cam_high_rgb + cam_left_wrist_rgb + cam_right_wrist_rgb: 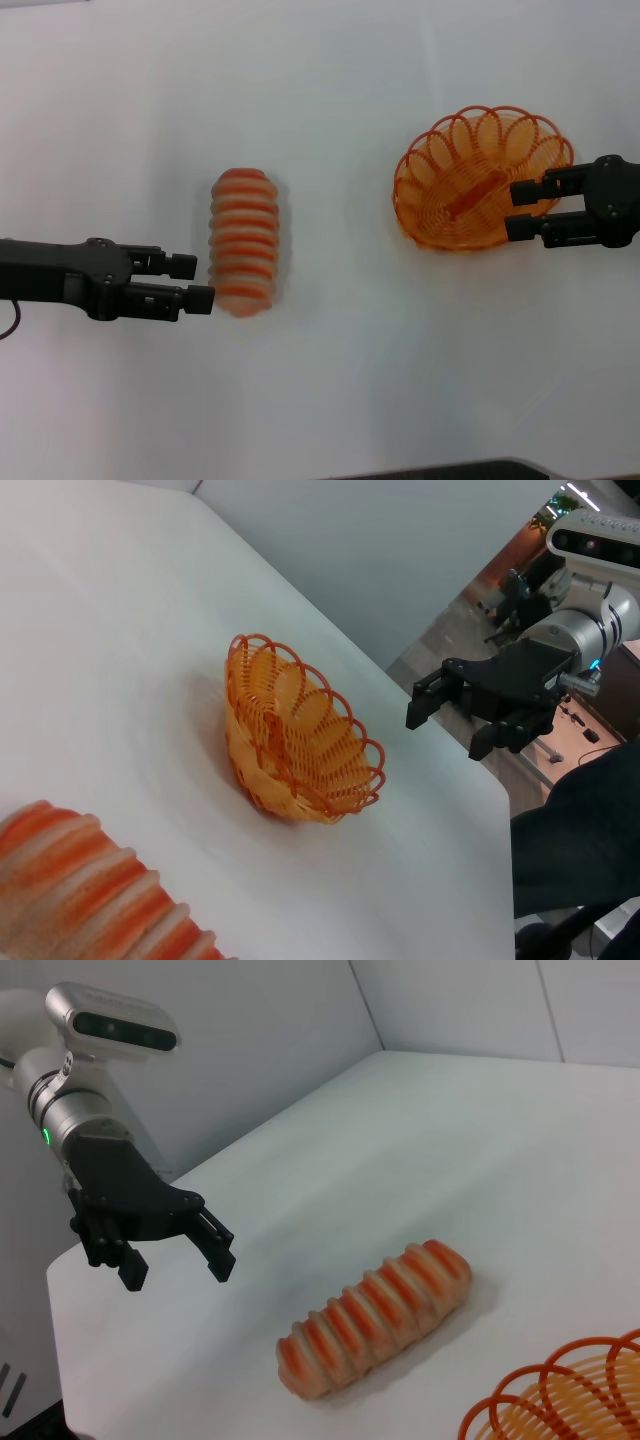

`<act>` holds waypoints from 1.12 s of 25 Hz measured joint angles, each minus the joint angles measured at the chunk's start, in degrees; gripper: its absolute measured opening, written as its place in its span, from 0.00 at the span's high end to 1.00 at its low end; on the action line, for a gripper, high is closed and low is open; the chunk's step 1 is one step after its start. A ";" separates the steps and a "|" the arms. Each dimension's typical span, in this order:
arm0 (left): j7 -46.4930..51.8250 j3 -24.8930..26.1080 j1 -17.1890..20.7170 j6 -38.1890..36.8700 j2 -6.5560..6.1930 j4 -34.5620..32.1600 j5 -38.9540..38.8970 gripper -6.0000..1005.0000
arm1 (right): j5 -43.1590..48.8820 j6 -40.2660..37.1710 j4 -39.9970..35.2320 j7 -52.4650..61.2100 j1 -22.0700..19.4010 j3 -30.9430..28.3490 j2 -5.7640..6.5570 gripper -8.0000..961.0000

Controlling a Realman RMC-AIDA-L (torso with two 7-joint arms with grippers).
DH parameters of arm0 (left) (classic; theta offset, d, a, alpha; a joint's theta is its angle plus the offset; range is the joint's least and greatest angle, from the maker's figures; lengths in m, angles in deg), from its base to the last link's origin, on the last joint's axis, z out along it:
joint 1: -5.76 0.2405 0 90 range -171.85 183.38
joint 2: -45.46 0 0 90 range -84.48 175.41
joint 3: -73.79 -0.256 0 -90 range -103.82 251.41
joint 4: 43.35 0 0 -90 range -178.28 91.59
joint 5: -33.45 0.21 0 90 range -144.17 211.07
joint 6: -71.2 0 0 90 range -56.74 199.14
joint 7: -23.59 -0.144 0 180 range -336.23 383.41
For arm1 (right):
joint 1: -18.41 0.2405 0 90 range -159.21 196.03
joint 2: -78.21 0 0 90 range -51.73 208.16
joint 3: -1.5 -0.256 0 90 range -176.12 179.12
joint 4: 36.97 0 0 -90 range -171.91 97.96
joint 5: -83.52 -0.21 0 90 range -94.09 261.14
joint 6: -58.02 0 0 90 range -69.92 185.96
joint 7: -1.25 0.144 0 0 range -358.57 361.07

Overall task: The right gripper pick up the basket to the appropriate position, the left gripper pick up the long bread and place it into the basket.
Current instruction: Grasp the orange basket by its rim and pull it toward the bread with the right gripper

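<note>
The long bread (243,240), cream with orange-red stripes, lies left of centre on the white table. My left gripper (195,281) is open and empty, its fingertips just left of the bread's near end, not touching it. The orange wire basket (470,180) stands upright at the right. My right gripper (518,211) is open at the basket's right rim. The left wrist view shows the right gripper (448,730) still clear of the basket (300,735), with the bread (90,890) close by. The right wrist view shows the bread (375,1320), the left gripper (177,1270) and the basket's rim (560,1400).
The white table (320,400) bears only the bread and the basket. Its front edge (450,468) shows at the bottom of the head view. The table's far corner and edge (500,810) lie just beyond the basket on the right.
</note>
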 joint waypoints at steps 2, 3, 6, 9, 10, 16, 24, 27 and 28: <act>0.00 0.00 0.00 0.01 0.00 0.00 0.00 0.22 | 0.00 0.00 0.00 0.00 0.01 0.00 0.00 0.35; 0.00 0.03 0.00 0.03 0.00 0.00 0.00 0.22 | 0.00 0.00 0.00 0.00 0.02 0.00 0.00 0.35; 0.00 0.07 0.00 0.03 0.00 0.00 0.00 0.22 | 0.00 0.00 0.00 0.00 0.02 0.00 0.00 0.35; 0.00 0.02 0.00 0.03 0.00 0.00 0.00 0.22 | 0.00 0.00 0.00 0.00 0.06 0.00 0.00 0.35; 0.01 0.01 0.00 0.03 0.00 0.00 0.00 0.22 | 0.00 0.00 0.00 0.00 0.09 0.00 0.00 0.35; 0.07 0.03 0.00 0.03 0.00 0.00 0.00 0.22 | -1.51 0.51 -0.14 0.51 0.30 -1.29 0.02 0.35; 0.05 0.07 -0.30 0.39 -0.06 0.00 -0.03 0.22 | -12.79 9.82 -0.60 17.96 4.64 -4.68 3.22 0.35; 0.05 0.48 -0.30 0.92 -0.05 0.00 -0.33 0.22 | -8.82 15.73 -1.67 24.70 7.54 -3.25 4.40 0.35; 0.05 0.53 -0.36 1.10 0.09 0.03 -0.42 0.22 | -6.13 18.19 -2.42 27.15 8.62 -2.36 4.53 0.35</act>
